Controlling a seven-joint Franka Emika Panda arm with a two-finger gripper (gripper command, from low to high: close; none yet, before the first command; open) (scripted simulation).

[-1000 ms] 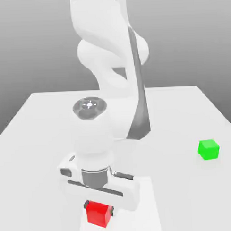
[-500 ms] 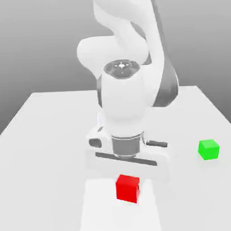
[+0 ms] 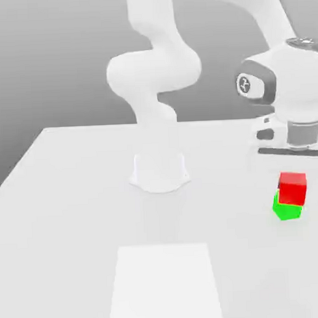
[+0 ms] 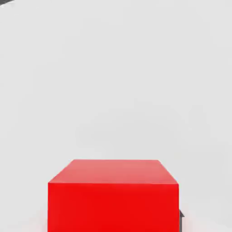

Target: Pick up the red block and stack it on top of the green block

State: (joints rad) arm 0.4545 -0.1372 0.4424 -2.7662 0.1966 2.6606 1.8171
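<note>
The red block [image 3: 292,189] hangs under the hand at the exterior view's right, with my gripper [image 3: 294,179] shut on it. Directly beneath it stands the green block [image 3: 285,211], whose top is partly covered by the red one. Whether the two cubes touch I cannot tell. The red block is offset slightly to the exterior view's right of the green one. In the hand view the red block [image 4: 113,195] sits close up between the fingers, and a dark fingertip [image 4: 181,220] shows at its side.
The arm's white base [image 3: 159,172] stands at the middle of the white table [image 3: 72,191]. A paler square patch [image 3: 164,282] lies at the table's front. The two cubes are close to the table's edge at the exterior view's right.
The hand has lifted the red block from the front patch and carried it to the exterior view's right, over the green block. The green block has stayed put.
</note>
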